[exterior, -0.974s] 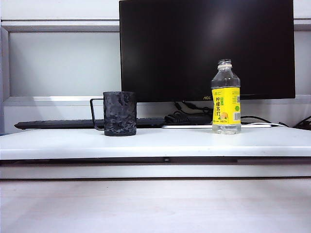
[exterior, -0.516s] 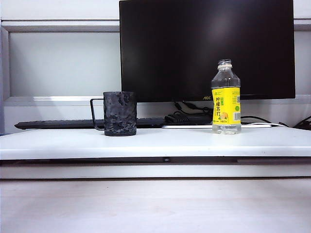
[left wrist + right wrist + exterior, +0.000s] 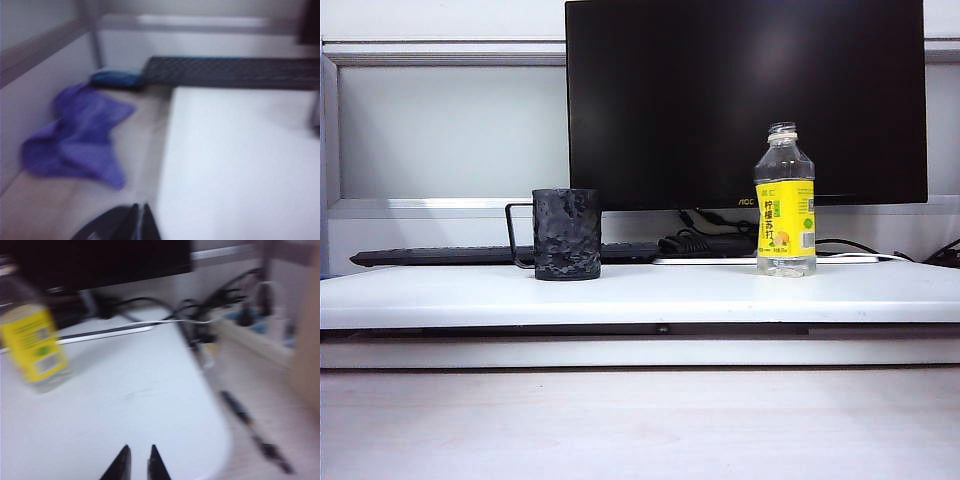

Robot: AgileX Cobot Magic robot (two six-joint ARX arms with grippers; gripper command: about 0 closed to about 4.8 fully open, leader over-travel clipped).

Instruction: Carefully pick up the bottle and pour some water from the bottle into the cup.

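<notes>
Left tool (image 3: 140, 220) is pressed together, right tool (image 3: 136, 462) slightly parted, both empty; bottle (image 3: 785, 200) and cup (image 3: 566, 234) are standing apart on the counter (image 3: 640, 295).

Both wrist views were smeared by blur. Only the tips of the left tool (image 3: 139, 222), pressed together, showed at the frame edge. The right tool (image 3: 137, 462) was likewise cut off, its tips slightly apart. The bottle (image 3: 31, 335) was cropped at the picture's border, its label unreadable. Neither arm appeared in the exterior view.
</notes>
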